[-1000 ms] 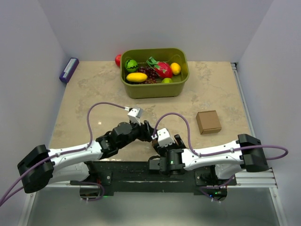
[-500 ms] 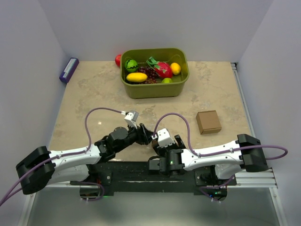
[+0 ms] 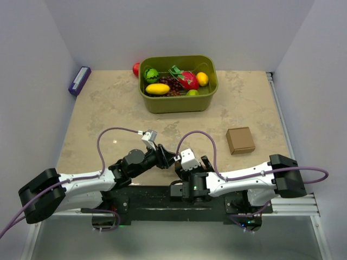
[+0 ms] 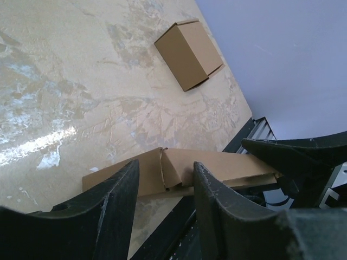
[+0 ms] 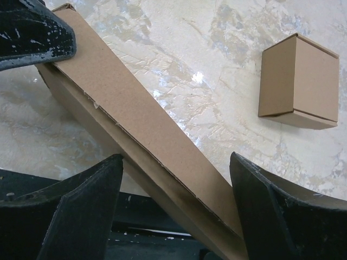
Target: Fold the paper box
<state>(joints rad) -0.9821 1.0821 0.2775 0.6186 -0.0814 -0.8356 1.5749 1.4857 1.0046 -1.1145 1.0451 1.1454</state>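
Brown corrugated cardboard paper box (image 5: 141, 119): judged light, stiff; best gripped at a flap edge
Left gripper (image 4: 165, 168): half parted, empty
Right gripper (image 5: 176, 160): wide, empty

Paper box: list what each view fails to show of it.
Left wrist view: near edge of the paper box sits behind the left pincer; its right end is behind the right pincer.
Right wrist view: lower end is cut off by the frame's bottom edge.
Top view: mostly hidden under both pincers.
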